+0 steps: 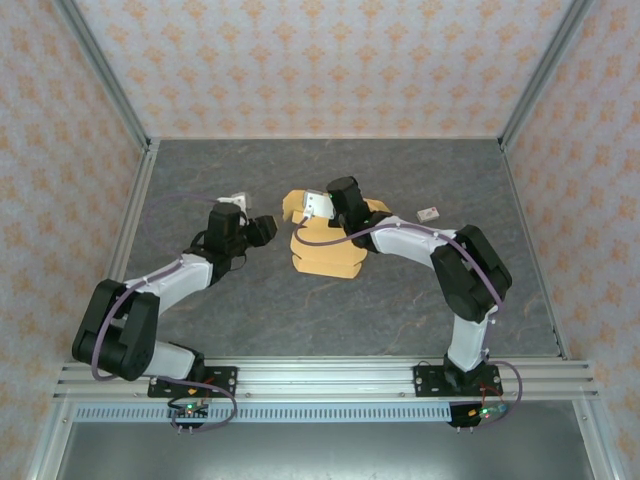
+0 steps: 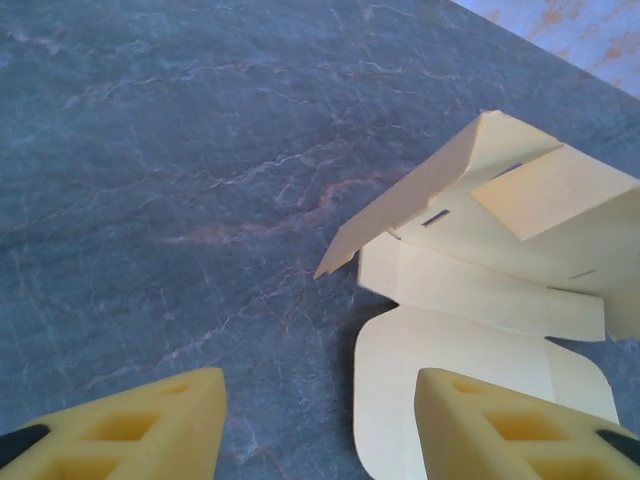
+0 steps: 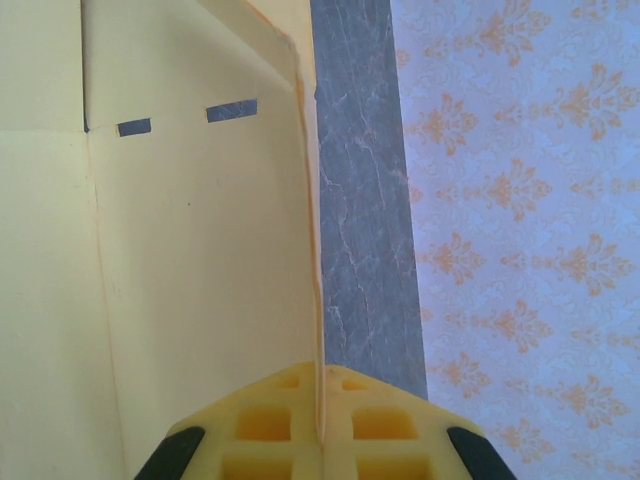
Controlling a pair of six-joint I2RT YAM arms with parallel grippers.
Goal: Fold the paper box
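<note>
Lying near the middle of the grey worktop [image 1: 400, 310], the paper box [image 1: 325, 252] was seen partly folded, with 1 flap raised at its far side. The right gripper [image 1: 318, 207] was clamped on the thin edge of that upright flap, its yellow fingers [image 3: 260, 430] pressed together on the cardboard. 2 short slits [image 3: 232, 110] were seen in the panel beside it. The left gripper [image 2: 320, 405] was about half open, gripping nothing, just beside the box's left edge. A small white object [image 1: 428, 212] was noted on the worktop, apart from the box.
</note>
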